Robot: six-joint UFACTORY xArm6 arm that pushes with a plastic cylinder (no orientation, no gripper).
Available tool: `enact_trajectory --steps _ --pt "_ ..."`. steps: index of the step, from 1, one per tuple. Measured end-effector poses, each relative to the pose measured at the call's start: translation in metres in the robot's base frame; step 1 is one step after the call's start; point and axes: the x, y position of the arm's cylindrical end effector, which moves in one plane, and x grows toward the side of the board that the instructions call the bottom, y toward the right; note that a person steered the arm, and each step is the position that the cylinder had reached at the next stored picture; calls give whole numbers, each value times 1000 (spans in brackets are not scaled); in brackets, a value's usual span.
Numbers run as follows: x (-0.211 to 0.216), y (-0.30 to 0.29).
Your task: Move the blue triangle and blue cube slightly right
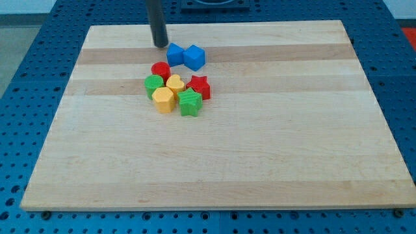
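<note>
- The blue triangle (175, 54) sits in the upper part of the tabletop (260, 149), a little toward the view's left of centre.
- Touching it on the view's right is the blue cube (194, 57), the two blues side by side as a pair.
- My tip (160, 44) is down just beside the blue triangle, on its upper-left side in the view; whether it actually touches the block I cannot tell.
- End effector: it is a straight dark rod, so there is nothing to spread or press together, and it pinches nothing.
- Just below the blue pair comes a tight cluster of six blocks.
- A red cylinder (160, 69) tops that cluster, close under the blue triangle.
- A green cylinder (153, 84) sits at the cluster's left in the view, beside a yellow heart (174, 82) in the middle.
- A red star (199, 86) holds the view's right side of the group, below the blue cube and clear of it.
- Along the bottom, a yellow block (163, 100) with a rounded, faceted shape stands next to a green star (190, 103).
- The tabletop is a pale wooden board resting on a blue perforated surface (26, 78).
</note>
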Motion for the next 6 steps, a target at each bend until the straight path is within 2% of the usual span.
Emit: enact_trajectory --steps 3,6 --pt "30 11" --pt "27 54"
